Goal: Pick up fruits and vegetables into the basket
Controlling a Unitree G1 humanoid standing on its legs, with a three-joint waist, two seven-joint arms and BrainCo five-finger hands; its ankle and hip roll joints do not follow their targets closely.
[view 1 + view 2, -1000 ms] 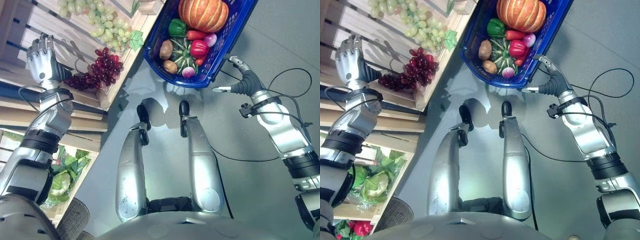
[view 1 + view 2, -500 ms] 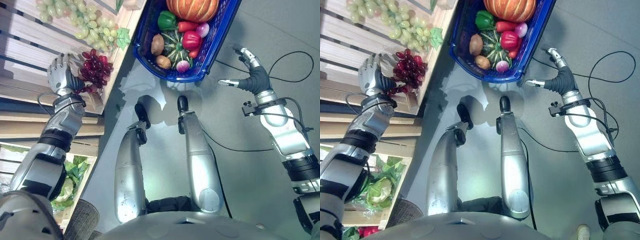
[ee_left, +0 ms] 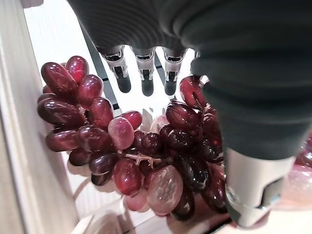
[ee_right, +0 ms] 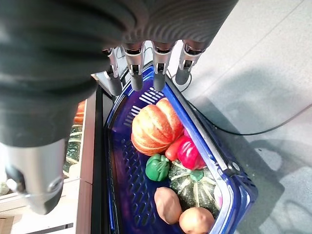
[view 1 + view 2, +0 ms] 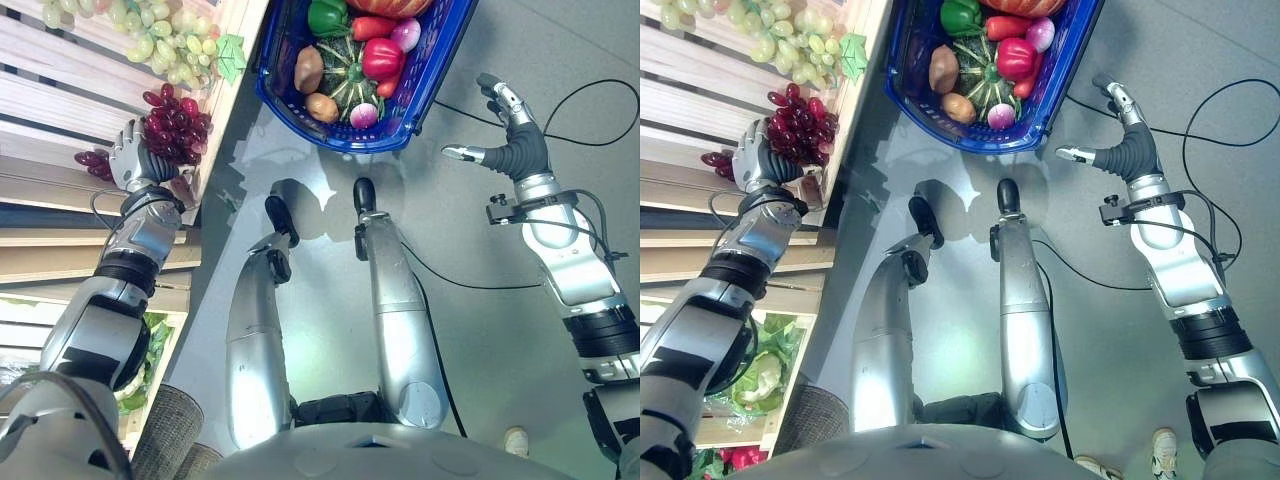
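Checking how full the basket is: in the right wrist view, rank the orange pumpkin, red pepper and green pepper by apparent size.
1. Orange pumpkin, clearly largest.
2. Red pepper.
3. Green pepper, only slightly smaller; close call.

The left hand sits against the red grapes on the slatted shelf, whose raised wooden edge hems them on the right. Bare floor lies open to the right of the blue basket, around the right hand

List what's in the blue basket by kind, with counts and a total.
Pumpkin: 1
Green striped squash: 1
Green pepper: 1
Red peppers: 3
Potatoes: 2
Pink-and-white bulbs: 2
Total showing clearly in the blue basket: 10
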